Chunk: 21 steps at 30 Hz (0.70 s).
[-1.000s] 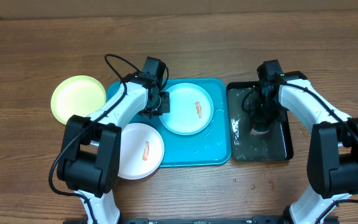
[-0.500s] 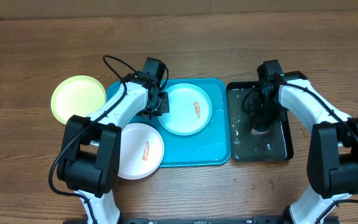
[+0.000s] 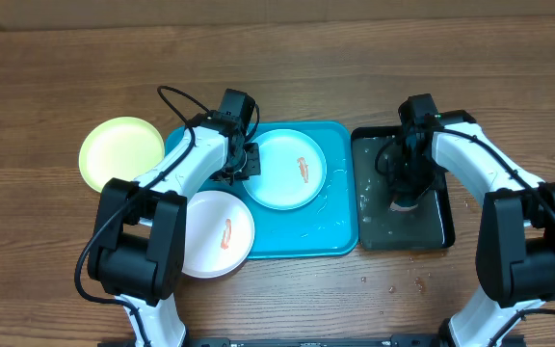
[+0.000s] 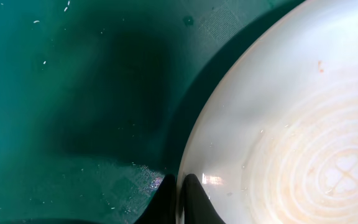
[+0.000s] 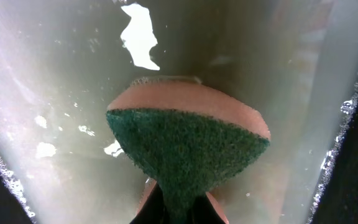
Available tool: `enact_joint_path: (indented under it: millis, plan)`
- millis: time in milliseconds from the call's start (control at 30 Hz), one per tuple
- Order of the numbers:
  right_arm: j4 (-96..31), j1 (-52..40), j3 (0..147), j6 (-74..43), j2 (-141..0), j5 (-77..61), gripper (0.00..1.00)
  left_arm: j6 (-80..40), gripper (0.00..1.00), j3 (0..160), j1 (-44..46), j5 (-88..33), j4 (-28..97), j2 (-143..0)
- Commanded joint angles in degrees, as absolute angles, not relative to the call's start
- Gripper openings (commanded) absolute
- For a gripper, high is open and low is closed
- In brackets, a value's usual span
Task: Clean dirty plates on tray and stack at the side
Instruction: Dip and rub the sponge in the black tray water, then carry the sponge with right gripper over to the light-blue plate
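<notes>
The turquoise tray (image 3: 306, 236) lies mid-table. On it sits the light blue plate (image 3: 282, 183) with an orange-red smear. My left gripper (image 3: 247, 162) is shut on this plate's left rim; in the left wrist view the fingers (image 4: 178, 198) pinch the rim of the plate (image 4: 291, 124). The white plate (image 3: 205, 226), smeared, overlaps the tray's front left edge. The yellow-green plate (image 3: 120, 149) lies on the table to the left. My right gripper (image 3: 405, 193) is shut on a green and orange sponge (image 5: 188, 149) held in the water.
A black tray of water (image 3: 432, 226) stands right of the turquoise tray. Water drops lie on the table in front of it (image 3: 403, 284). The turquoise tray floor (image 4: 73, 93) fills the left part of the left wrist view.
The light blue plate has shifted slightly left with my left gripper. The right gripper with the sponge has stayed in the water tray.
</notes>
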<state>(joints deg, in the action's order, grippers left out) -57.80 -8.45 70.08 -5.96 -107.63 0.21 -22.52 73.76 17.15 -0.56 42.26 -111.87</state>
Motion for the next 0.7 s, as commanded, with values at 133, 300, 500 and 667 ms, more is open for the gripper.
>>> enact_joint_path:
  millis: [133, 300, 500, 667]
  plan:
    - [-59.83, -8.62, 73.69, -5.76, -107.37, -0.12, 0.05, -21.41, 0.04, 73.14, 16.53, 1.91, 43.48, -112.14]
    - [-65.8, -8.62, 79.92, -5.69, -107.37, -0.14, 0.08, -18.96, 0.04, 73.14, 16.53, 1.87, 43.22, -112.14]
    - [-67.81, -8.69, 81.23, -1.65, -107.37, -5.28, 0.04, -18.85, 0.05, 73.14, 16.67, 1.28, 43.05, -112.14]
    - [-67.94, -8.67, 81.23, -1.65, -107.37, -5.23, 0.04, -18.83, 0.05, 73.14, 16.71, 0.03, 42.0, -112.14]
